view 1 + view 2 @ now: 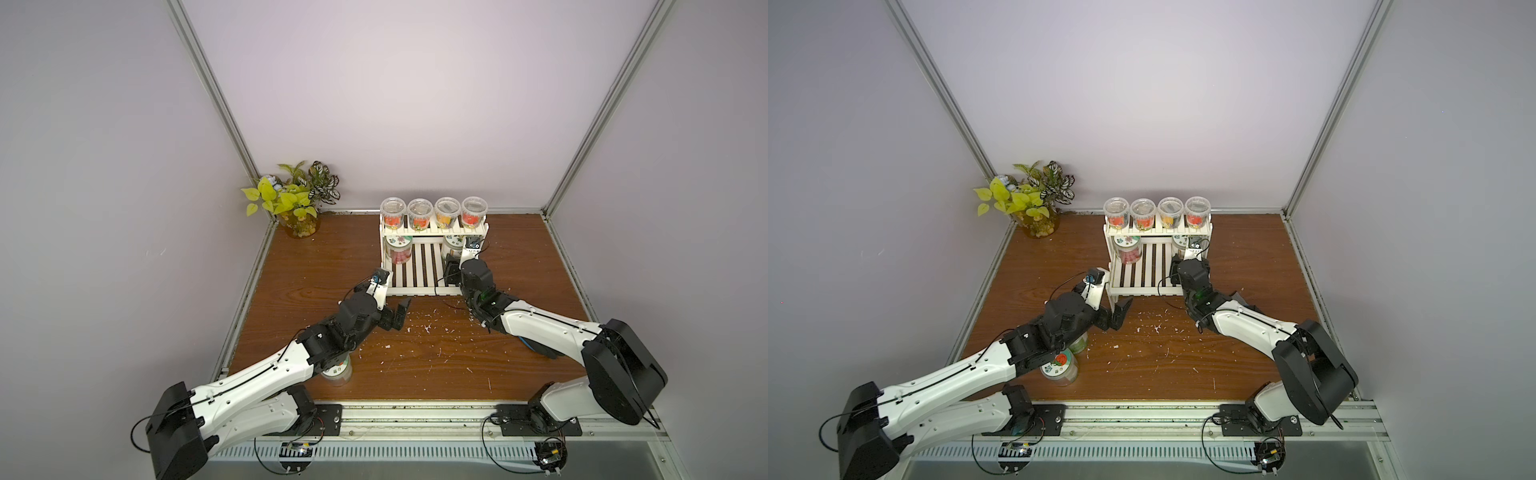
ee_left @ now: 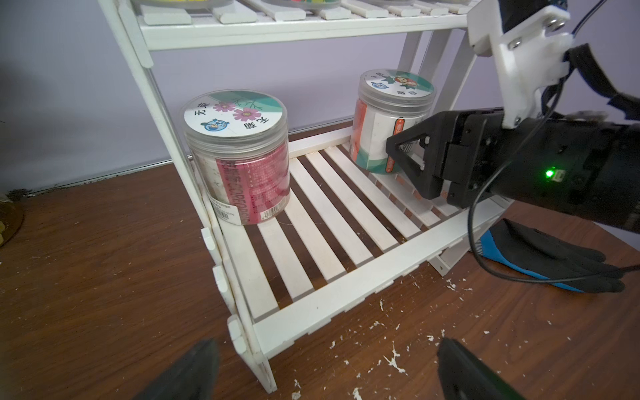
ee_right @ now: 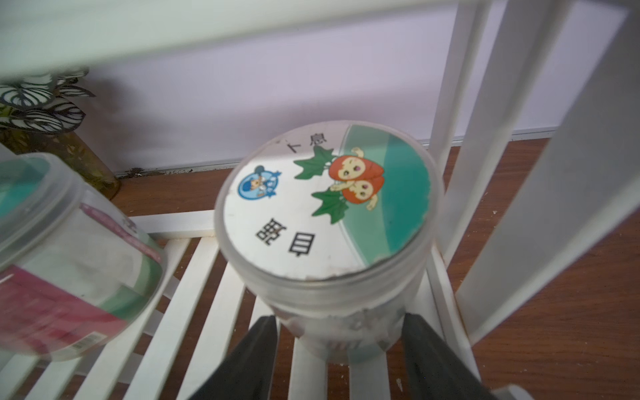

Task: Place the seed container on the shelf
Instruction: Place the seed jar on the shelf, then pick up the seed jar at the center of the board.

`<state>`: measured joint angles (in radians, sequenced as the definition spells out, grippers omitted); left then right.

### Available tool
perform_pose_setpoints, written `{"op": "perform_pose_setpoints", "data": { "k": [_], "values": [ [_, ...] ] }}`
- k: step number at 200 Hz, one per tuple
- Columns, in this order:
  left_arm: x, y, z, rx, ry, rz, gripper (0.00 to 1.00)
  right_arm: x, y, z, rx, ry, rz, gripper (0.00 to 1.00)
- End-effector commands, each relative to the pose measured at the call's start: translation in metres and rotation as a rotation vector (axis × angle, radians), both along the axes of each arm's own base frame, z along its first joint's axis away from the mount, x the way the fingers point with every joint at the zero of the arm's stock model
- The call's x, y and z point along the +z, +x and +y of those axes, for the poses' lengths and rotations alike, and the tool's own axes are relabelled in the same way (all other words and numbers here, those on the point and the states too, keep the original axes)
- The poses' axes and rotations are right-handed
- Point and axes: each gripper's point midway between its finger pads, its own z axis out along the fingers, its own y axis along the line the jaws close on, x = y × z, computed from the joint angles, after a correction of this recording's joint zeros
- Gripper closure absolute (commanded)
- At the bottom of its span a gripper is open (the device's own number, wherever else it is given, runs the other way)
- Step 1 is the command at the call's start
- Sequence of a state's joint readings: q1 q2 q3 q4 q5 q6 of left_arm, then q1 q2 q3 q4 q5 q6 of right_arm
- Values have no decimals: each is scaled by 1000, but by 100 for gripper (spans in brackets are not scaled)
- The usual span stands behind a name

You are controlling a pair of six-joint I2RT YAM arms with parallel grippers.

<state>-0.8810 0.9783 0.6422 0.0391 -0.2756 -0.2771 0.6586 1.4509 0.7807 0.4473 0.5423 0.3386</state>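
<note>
Mostly clear, cylindrical seed container (image 3: 325,207); flat-slatted white shelf (image 2: 346,291).

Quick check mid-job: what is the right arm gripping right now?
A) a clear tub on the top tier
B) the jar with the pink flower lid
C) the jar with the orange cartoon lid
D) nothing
C: in the right wrist view the right gripper has its fingers closed against both sides of the jar with the orange cartoon lid, at the lower tier of the shelf.

Wooden table (image 1: 519,257) with white shelf (image 1: 415,291), potted plant (image 1: 293,203), loose jar (image 1: 1061,369), glove (image 2: 540,256), white flecks (image 1: 424,329)
</note>
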Motion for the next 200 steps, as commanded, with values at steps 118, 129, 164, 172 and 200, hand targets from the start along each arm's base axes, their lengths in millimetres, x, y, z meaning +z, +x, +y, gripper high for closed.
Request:
{"op": "perform_pose_setpoints", "data": {
  "k": [118,129,164,172,200],
  "values": [
    [0,16,55,232,5,76,0,88,-88,3,339,202,-80,28],
    [-6,20,70,279,-22,110,0,108,-98,0,366,219,-115,28],
    [-25,27,120,453,-74,197,0,153,-129,21,582,230,-168,23],
    [-30,28,131,496,-72,216,0,157,-137,33,665,236,-158,22],
    [-48,25,156,602,-78,285,0,147,-166,80,959,260,-88,22]
  ]
}}
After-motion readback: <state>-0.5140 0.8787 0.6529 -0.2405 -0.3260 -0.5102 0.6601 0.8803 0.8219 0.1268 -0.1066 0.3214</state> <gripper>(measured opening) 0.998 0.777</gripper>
